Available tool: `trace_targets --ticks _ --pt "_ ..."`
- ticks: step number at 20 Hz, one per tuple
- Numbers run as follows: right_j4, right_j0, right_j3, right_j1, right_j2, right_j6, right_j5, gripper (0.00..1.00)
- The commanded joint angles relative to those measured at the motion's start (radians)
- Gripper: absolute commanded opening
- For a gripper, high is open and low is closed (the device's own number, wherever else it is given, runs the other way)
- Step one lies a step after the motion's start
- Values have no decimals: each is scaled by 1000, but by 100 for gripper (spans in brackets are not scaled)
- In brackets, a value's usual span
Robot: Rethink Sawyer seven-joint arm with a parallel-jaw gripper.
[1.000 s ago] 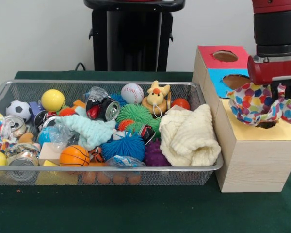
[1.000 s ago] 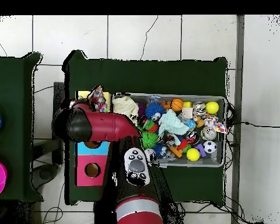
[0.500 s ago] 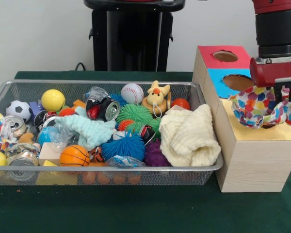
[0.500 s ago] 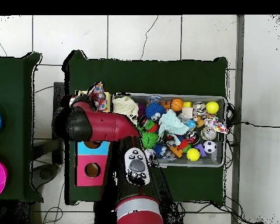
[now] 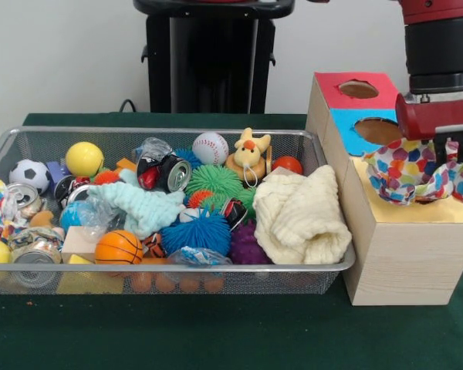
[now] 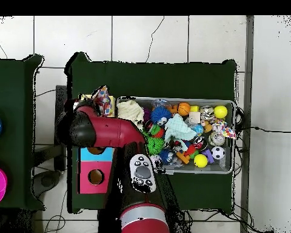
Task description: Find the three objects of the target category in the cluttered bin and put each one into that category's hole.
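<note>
A polka-dot cloth [image 5: 417, 173] hangs bunched over the dark hole [image 5: 426, 199] in the yellow top of the wooden box [image 5: 405, 254]. Its lower folds touch the yellow surface. My gripper [image 5: 457, 159] stands right above it under the red arm, shut on the cloth's upper corner. In the overhead view the polka-dot cloth [image 6: 101, 98] shows just past the arm's elbow, and the gripper itself is hidden under the arm. Three more cloths lie in the wire bin [image 5: 162, 268]: a cream one [image 5: 301, 216] at its right end, a light blue one [image 5: 143, 206] and a polka-dot one at its left end.
The box also has a blue section with a hole [image 5: 378, 129] and a red section with a hole [image 5: 359, 89]. The bin holds balls, cans, spiky toys, a plush figure [image 5: 248, 154] and a basketball [image 5: 118, 247]. The overhead view shows the bin [image 6: 233, 136] beside the box [image 6: 96, 177].
The arm has shifted slightly to the right, and the polka-dot cloth has moved slightly with it, still hanging bunched over the hole.
</note>
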Motion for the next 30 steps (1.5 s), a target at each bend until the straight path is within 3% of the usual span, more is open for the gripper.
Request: trace_targets --ticks 1,5,15,30 --pt "49 2 52 49 -17 241 -23 0" --pt "60 32 53 57 -64 255 -17 0" --pt "77 12 81 85 -2 263 -71 0" --pt "103 7 94 96 20 252 -95 0"
